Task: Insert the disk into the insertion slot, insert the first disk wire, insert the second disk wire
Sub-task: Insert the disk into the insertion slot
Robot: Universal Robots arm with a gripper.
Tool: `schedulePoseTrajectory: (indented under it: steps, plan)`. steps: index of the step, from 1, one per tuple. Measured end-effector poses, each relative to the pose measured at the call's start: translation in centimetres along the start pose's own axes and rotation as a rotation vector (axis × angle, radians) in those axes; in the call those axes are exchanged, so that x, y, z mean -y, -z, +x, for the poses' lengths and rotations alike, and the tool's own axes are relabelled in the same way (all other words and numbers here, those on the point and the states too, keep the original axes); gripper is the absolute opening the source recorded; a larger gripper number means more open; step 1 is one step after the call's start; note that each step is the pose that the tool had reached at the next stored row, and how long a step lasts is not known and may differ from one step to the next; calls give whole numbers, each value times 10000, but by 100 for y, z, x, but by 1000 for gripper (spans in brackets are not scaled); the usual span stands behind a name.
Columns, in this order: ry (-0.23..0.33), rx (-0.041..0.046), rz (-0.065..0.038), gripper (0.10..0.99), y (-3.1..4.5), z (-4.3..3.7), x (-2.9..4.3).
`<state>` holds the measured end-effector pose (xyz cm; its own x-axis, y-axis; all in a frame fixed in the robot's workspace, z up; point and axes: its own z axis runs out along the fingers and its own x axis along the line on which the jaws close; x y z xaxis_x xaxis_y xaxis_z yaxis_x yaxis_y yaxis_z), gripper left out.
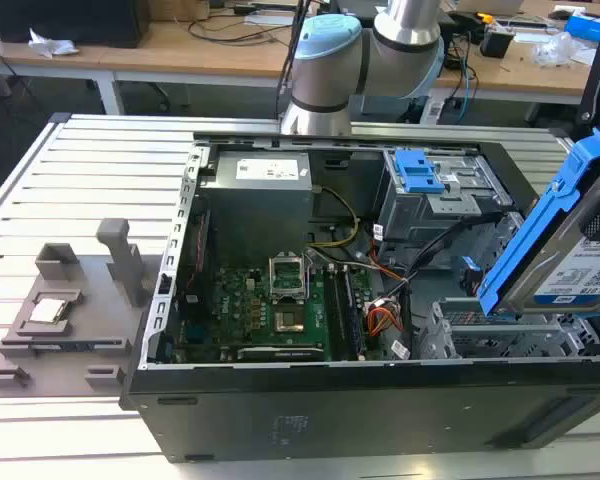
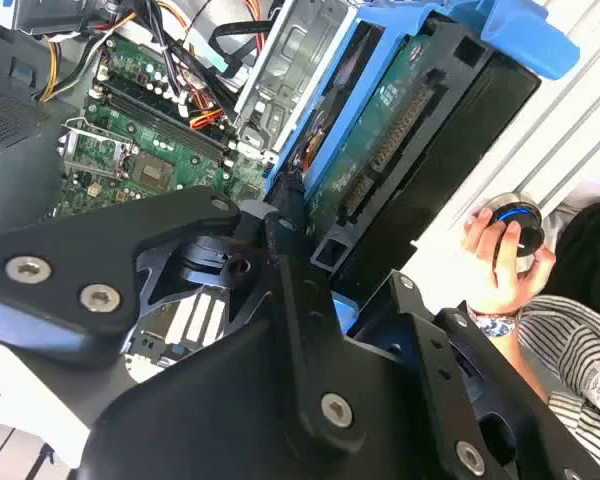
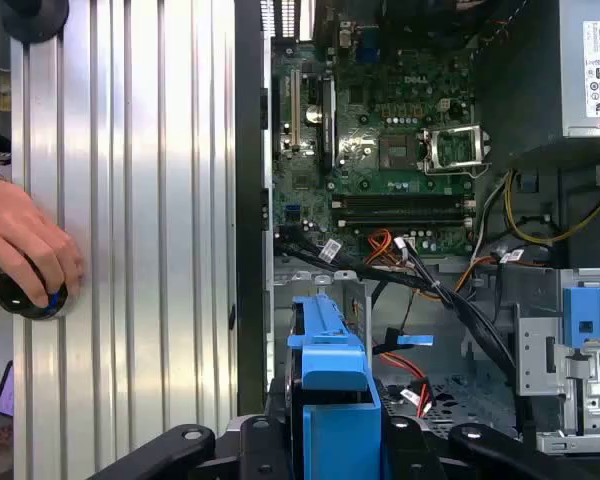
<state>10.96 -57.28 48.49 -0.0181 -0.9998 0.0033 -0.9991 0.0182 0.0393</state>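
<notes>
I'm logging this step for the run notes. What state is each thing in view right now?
Grey rectangular hard drive in a bright blue plastic carrier: held tilted above the case, not inserted.
Silver perforated sheet-metal drive cage: no drive in it.
Black computer case: lying on its side, open.
Gripper: shut on the hard drive's carrier.

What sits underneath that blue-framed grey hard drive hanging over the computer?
The silver perforated metal cage lies below the blue-framed grey hard drive; the drive covers part of the cage's interior.
</notes>
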Motion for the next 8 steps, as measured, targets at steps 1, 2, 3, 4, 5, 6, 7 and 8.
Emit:
schedulePoseTrajectory:
  steps: [1,2,3,4,5,6,7,8]
  plan:
    - [-2,0,-1,361,-2,1,-8]
    - [0,1,0,361,-10,0,-13]
    - [0,1,0,361,-37,1,-18]
    - [0,0,0,361,-49,0,-19]
    - [1,1,0,361,-63,0,-20]
    - [1,-1,0,361,-72,0,-19]
    - [0,-1,0,361,-81,0,-19]
    - [0,1,0,361,-87,0,-19]
